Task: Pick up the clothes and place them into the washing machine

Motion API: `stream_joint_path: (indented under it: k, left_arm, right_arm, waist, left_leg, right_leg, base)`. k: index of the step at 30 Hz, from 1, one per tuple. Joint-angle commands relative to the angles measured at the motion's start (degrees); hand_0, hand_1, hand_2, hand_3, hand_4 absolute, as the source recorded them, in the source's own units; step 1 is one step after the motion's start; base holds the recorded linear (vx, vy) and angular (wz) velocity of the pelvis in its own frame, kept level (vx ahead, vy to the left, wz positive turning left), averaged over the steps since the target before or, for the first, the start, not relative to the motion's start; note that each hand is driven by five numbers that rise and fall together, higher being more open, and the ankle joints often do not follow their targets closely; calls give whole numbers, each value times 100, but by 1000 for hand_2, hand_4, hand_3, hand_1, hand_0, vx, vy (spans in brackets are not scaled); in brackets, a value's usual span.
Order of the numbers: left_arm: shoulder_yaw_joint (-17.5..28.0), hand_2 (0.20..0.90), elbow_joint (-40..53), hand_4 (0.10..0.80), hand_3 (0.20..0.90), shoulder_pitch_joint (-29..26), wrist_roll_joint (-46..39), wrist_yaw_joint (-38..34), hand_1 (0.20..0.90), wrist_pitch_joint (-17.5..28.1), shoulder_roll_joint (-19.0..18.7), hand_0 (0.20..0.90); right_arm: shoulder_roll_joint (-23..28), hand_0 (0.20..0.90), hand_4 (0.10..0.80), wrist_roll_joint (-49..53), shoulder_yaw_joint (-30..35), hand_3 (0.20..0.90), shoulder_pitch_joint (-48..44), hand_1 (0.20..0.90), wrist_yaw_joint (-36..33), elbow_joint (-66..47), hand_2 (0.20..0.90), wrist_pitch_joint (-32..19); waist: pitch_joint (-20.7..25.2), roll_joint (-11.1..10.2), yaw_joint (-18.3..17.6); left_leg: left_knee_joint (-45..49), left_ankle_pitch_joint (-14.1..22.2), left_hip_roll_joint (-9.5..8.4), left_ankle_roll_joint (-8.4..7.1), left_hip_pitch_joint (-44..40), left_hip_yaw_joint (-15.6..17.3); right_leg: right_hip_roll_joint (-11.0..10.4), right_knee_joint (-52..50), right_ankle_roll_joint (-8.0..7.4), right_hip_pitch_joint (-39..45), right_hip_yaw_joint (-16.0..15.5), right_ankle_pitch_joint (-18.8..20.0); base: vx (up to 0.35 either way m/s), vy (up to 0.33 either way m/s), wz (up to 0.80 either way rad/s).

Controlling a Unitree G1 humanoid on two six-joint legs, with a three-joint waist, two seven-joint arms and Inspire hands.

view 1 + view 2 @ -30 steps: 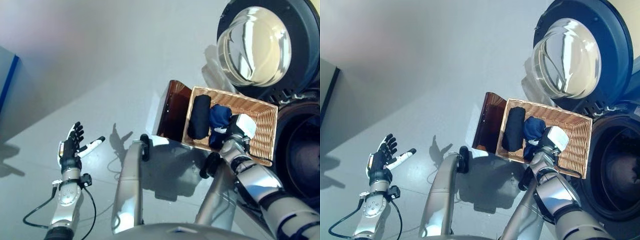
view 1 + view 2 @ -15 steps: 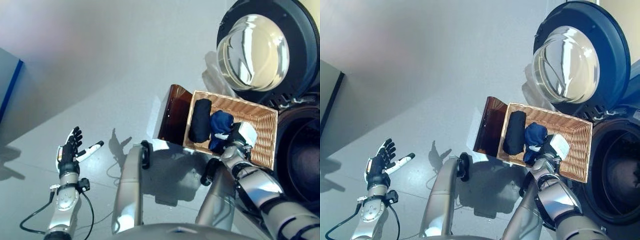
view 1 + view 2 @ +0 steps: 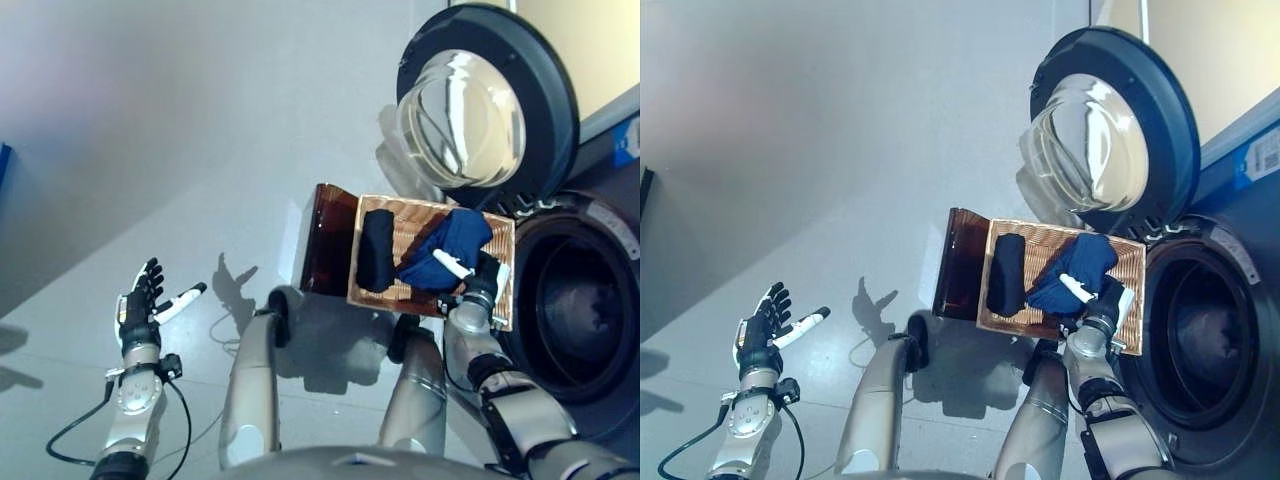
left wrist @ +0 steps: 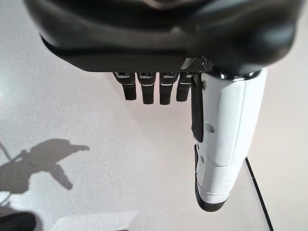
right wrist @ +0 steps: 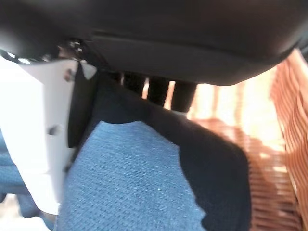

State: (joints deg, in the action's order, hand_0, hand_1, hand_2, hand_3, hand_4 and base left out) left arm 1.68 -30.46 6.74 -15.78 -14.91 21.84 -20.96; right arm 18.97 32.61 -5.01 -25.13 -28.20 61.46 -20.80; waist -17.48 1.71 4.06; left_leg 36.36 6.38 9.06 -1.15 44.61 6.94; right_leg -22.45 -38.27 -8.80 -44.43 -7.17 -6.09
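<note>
Moved: blue garment [image 3: 447, 258] now pulled up out of its bundle and draped toward the basket's [image 3: 503, 278] washer-side edge; camera also shifted.
Right hand [image 3: 468, 283]: thumb and fingers pinching the blue cloth, lifting it clear of the wicker before the swing.
Black garment [image 3: 377, 250]: rolled at the basket's far-from-washer end, untouched.
Washer drum [image 3: 570, 305]: door [image 3: 478, 103] swung open, just beside the basket, so likely a short transfer.
Left hand [image 3: 140, 305]: fingers spread, empty, over the floor [image 3: 180, 150], idle.

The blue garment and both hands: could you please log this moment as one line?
right hand: shut on blue garment, over wicker basket | black garment: in basket | left hand: open, idle | washing machine: door open
</note>
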Motion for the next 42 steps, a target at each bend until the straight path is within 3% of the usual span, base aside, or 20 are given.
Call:
stream_joint_path:
  k: [1,9,10,13,18,25,38,42]
  left_arm:
    - [362,900,10,800,900,-38,-193,-156,900,459,-296,900]
    - [376,900,-113,800,900,-48,-390,-130,900,486,-214,900]
    - [338,900,-277,800,900,-118,-498,-85,900,476,-124,900]
    - [285,900,-326,800,900,-163,-587,-33,900,472,-64,900]
    - [195,900,-341,800,900,-174,-760,48,900,470,72,900]
    - [179,900,-282,800,900,-174,-787,23,900,504,127,900]
    - [432,900,70,800,900,-44,-786,-43,900,502,170,900]
    - [454,900,198,800,900,38,-725,-72,900,501,145,900]
  right_arm:
    - [340,200,300,636,316,200,25,200,307,-380,200,-666]
    - [108,200,300,2189,807,200,190,200,1126,-858,200,-1008]
    - [-53,200,300,3056,1174,200,143,200,1462,-802,200,-1180]
    - [-204,200,300,4081,1552,200,67,200,1949,-743,200,-1295]
    - [-338,200,300,5005,1949,200,69,200,2372,-658,200,-1473]
    - [-264,200,300,5121,2069,200,67,200,2292,-451,200,-1538]
    - [-55,200,300,5040,2027,200,-161,200,2018,-37,200,-1547]
    - [38,200,300,5067,2019,200,-319,200,1930,-38,200,-1631]
  waist:
    - [75,-4,81]
    - [85,-68,-5]
    - [129,-75,-14]
    - [149,-50,-32]
    - [181,-19,-51]
    - [124,53,-95]
    - [-3,137,-67]
    - [-11,172,-18]
  left_leg:
    - [-629,-255,89,-417,-304,-150]
    - [-1297,-443,2,-408,-770,-123]
    - [-1520,-506,-24,-410,-894,-130]
    - [-1680,-571,-43,-417,-1003,-140]
    - [-1646,-522,-93,-398,-1037,-178]
    - [-1235,-350,-94,-384,-875,-246]
    - [116,151,0,-355,-235,-517]
    - [600,469,11,-369,9,-608]
  right_leg:
    - [-266,1158,-29,409,64,1063]
    - [-249,1777,-89,773,32,1344]
    - [-252,1985,-113,878,-4,1405]
    - [-256,2064,-136,935,21,1447]
    - [-274,1975,-124,912,112,1391]
    - [-254,1587,-65,744,265,1204]
    - [-78,178,111,105,581,496]
    - [-39,-315,133,-151,728,155]
  base:
    - [43,-45,-7]
    - [39,-6,-5]
    - [46,5,-12]
    - [41,8,-17]
    - [5,1,-1]
    - [-1,1,0]
    - [-19,-2,-5]
    - [11,0,-6]
